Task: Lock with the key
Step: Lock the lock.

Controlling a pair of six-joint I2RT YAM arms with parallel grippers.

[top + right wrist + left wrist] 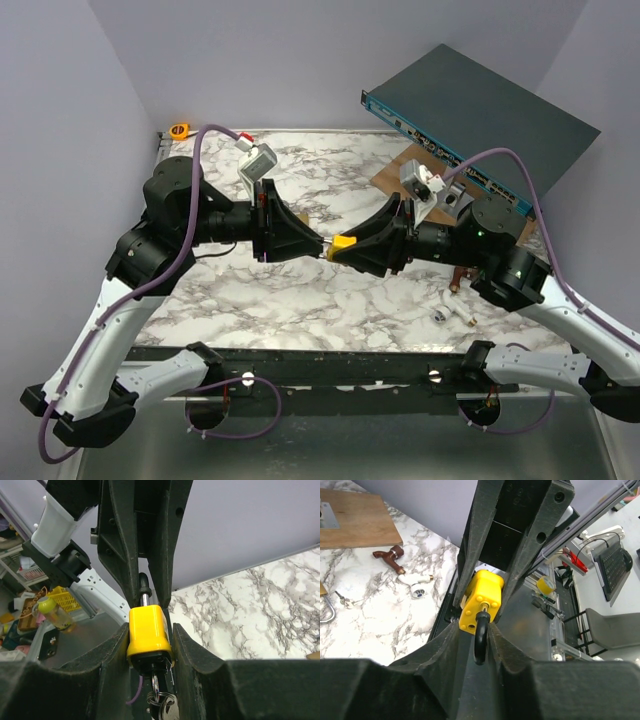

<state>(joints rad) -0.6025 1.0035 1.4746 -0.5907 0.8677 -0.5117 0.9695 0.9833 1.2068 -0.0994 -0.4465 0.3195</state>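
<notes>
A yellow padlock [342, 242] hangs in the air between my two grippers, above the middle of the marble table. My left gripper [480, 630] is part open around its black shackle [480, 642]; the yellow body [481, 600] sticks out beyond its tips. My right gripper [148, 635] is shut on the sides of the yellow body [147, 627]. A key [155, 685] sits in the lock's black underside, with a key ring [167, 703] hanging from it. The left gripper's fingers [122, 545] show above the shackle in the right wrist view.
A wooden board [392, 181] and a dark rack unit [480, 105] lie at the back right. A brown tap piece [390, 557], a white fitting [415, 581] and small keys [342, 599] lie on the marble on the right. An orange tape measure [180, 130] lies at the back left.
</notes>
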